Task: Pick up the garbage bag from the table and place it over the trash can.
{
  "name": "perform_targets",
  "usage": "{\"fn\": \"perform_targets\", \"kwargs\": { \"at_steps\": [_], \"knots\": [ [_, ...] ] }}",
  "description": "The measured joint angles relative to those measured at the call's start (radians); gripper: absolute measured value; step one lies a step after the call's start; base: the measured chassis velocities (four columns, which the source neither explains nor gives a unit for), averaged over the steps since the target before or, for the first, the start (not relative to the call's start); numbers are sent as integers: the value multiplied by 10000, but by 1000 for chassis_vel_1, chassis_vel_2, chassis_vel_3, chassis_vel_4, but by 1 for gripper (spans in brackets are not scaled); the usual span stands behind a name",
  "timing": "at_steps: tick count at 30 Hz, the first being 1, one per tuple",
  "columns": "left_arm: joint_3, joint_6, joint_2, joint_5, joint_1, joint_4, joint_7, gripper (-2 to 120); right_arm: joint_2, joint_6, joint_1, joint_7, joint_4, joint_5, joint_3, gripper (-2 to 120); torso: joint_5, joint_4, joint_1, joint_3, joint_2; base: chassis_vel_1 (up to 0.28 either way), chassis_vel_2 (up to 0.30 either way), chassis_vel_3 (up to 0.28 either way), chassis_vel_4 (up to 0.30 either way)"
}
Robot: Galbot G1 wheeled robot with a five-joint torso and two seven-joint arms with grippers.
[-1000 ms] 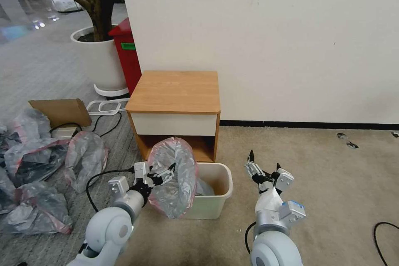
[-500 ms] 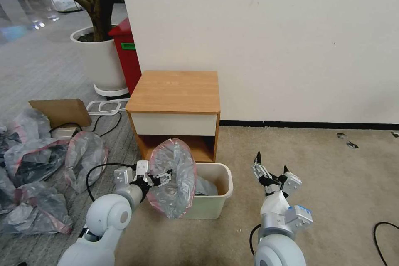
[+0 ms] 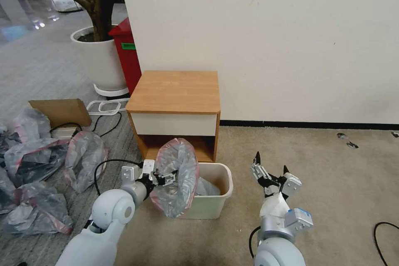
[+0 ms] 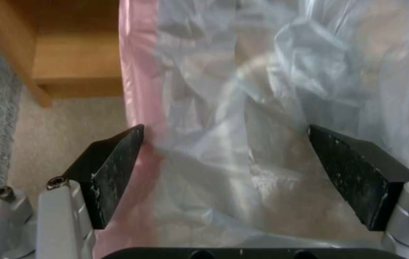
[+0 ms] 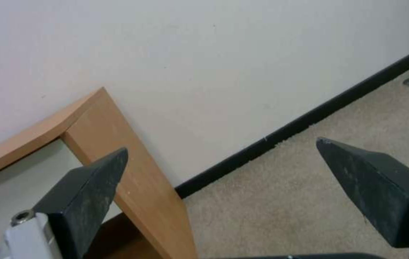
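Observation:
The garbage bag [image 3: 176,174], translucent grey with a pink rim band, stands billowed over the left rim of the cream trash can [image 3: 210,210], and part of it hangs inside. My left gripper [image 3: 167,178] is open against the bag's left side. In the left wrist view the bag's film [image 4: 243,108] spans the gap between the wide-apart fingers of that gripper [image 4: 224,127], with the pink band beside one finger. My right gripper [image 3: 270,168] is open over the carpet to the right of the can, holding nothing. The table [image 3: 174,91] stands just behind the can with a bare top.
Bulky grey bags with dark contents [image 3: 33,162] lie on the floor at the left, near a cardboard piece [image 3: 62,110] and cables. A red bin [image 3: 126,56] and a white planter [image 3: 99,60] stand behind the table. Open carpet lies to the right, with a black cable [image 3: 386,232].
My left arm has moved right and carried the bag's mouth a little farther over the can. My right gripper shifted slightly right a second ago and has since stayed still.

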Motion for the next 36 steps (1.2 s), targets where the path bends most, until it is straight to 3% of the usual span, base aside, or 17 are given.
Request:
{"fn": "perform_targets", "kwargs": {
  "at_steps": [8,12,16,18,30,36],
  "knots": [
    [221,-69,-123,-15,-86,448,59,86,46,142,-82,0,12,-145,4,100,6,2,0,-2,1,0,0,0,0],
    [263,-87,-253,-5,-103,575,151,78,85,229,-138,-4,-46,-240,-34,100,9,4,0,-3,1,0,0,0,0],
    [269,-90,-281,72,-59,618,209,58,110,266,-145,-8,-55,-279,-67,100,5,3,0,-3,2,0,0,0,0],
    [263,-91,-283,92,-41,613,210,56,111,267,-140,-8,-54,-281,-68,100,5,2,0,-3,2,0,0,0,0],
    [43,-84,-293,425,350,331,164,7,144,289,-111,-13,-47,-335,-159,100,-1,-1,0,-1,1,0,0,0,0],
    [-58,-70,-330,548,472,286,173,1,133,290,-106,-13,-1,-349,-174,100,1,-1,0,-1,1,0,0,0,0]
  ]
}}
